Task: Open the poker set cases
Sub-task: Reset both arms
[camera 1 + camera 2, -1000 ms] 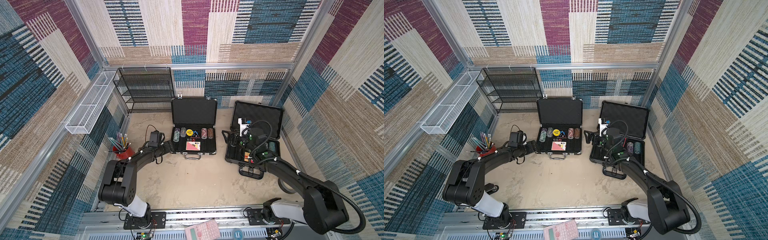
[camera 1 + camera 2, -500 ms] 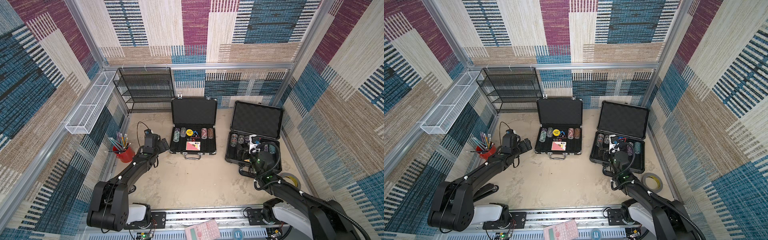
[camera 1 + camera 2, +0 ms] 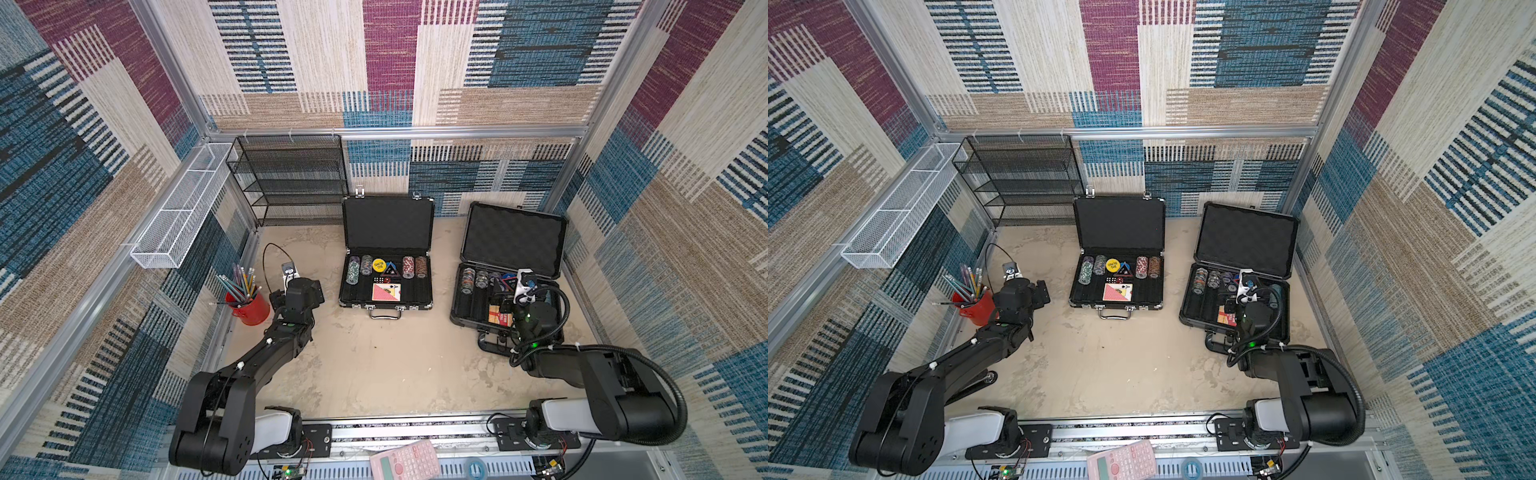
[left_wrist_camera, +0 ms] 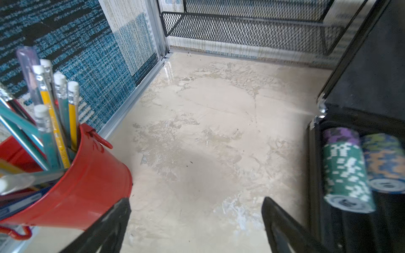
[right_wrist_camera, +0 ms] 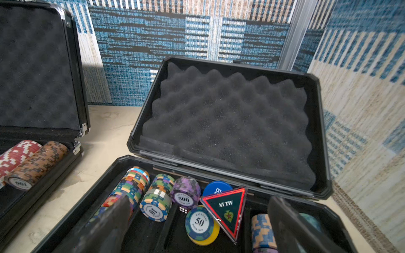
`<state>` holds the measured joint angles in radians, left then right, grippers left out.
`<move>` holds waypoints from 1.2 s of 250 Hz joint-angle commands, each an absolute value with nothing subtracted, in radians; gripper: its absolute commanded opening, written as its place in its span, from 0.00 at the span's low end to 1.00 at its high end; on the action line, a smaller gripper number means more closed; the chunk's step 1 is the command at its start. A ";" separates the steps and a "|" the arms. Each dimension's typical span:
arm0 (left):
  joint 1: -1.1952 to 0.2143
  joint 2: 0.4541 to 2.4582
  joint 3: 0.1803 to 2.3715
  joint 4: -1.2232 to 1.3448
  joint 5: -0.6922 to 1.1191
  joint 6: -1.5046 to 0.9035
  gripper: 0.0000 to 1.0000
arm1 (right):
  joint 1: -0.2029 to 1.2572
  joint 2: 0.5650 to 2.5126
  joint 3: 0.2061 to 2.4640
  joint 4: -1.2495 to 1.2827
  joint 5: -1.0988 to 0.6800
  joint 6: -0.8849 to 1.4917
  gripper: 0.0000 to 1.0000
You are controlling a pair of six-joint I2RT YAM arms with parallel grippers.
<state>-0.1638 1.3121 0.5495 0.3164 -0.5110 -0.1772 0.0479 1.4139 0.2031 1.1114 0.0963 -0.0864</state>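
Jaws spread and empty, the left gripper hovers over bare beige tabletop, with a red metal bucket of pencils on one side and the slim black case with silver latches open on the other. The right gripper, equally wide and empty, hangs directly above the thicker dark foam-lined case, whose lid is raised.

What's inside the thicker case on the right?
The thicker case holds rolls of chips, a triangular all-in marker, a blue button, a die and a card deck. The right arm covers part of the tray in both top views.
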 commanded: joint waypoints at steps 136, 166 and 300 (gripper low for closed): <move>-0.071 1.508 0.366 0.882 -0.286 0.008 0.97 | -0.005 1.540 0.209 1.304 -0.011 -0.025 0.99; -0.066 1.514 0.390 0.853 -0.258 0.018 0.94 | -0.006 1.539 0.209 1.302 -0.012 -0.025 0.99; -0.067 1.539 0.373 0.931 -0.273 0.027 1.00 | -0.005 1.538 0.208 1.303 -0.012 -0.026 0.99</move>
